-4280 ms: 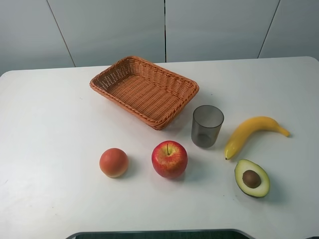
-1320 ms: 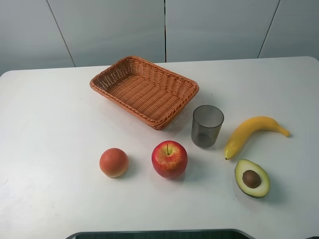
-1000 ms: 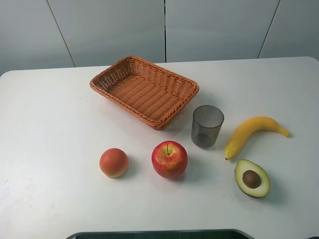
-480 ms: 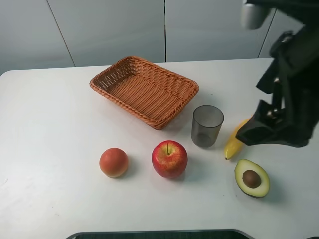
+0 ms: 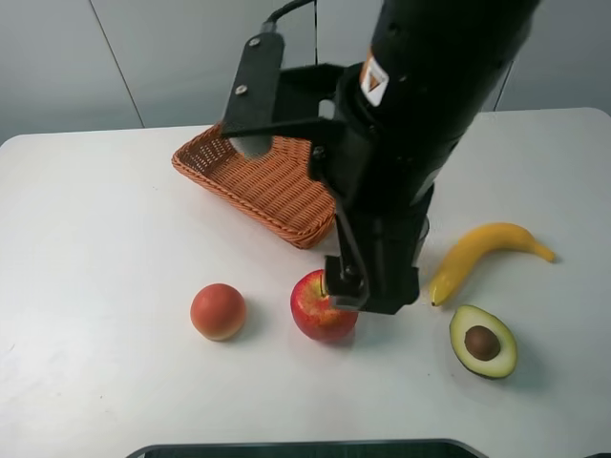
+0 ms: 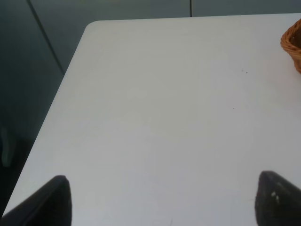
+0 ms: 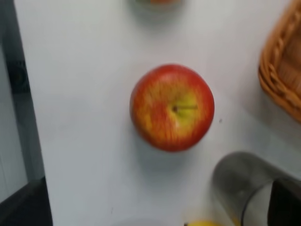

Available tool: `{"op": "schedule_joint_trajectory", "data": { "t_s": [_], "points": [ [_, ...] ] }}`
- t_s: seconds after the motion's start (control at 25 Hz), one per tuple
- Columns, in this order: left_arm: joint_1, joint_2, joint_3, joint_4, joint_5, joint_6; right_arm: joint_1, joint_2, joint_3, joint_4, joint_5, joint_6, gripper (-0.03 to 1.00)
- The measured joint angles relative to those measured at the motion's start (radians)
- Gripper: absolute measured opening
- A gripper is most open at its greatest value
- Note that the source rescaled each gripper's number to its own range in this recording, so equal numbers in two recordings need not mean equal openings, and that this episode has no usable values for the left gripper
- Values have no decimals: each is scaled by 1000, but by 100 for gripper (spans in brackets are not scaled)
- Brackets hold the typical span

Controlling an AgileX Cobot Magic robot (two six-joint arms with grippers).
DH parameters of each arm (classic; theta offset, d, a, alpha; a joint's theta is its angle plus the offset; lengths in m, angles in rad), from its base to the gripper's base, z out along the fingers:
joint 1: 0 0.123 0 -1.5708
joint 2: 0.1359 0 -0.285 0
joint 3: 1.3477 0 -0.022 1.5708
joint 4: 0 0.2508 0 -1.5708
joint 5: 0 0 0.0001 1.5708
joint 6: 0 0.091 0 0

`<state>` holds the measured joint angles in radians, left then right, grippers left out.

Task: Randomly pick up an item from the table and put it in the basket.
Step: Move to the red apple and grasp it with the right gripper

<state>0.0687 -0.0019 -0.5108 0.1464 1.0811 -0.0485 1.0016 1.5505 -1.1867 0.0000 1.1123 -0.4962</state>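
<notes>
My right arm is matte black, with an orange-and-white label and a black cable. Its flat bracket carries two screws. My left gripper has dark, rounded fingertips

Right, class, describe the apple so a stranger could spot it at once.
On the white table, look nearer the camera than the wicker basket. The apple is the larger of two round fruits there: red, yellow-streaked, stemmed, unlike its plain orange-pink neighbour.

The apple is showing smooth, glossy skin; the basket is looking like rough woven wicker; the table is appearing matt.
</notes>
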Motion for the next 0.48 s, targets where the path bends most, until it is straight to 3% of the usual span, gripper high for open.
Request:
{"op": "schedule_joint_trajectory", "data": {
  "t_s": [0.48],
  "points": [
    [0,0,0,0,0,0,4,223,-45,15,-74,-59,100]
  ]
}}
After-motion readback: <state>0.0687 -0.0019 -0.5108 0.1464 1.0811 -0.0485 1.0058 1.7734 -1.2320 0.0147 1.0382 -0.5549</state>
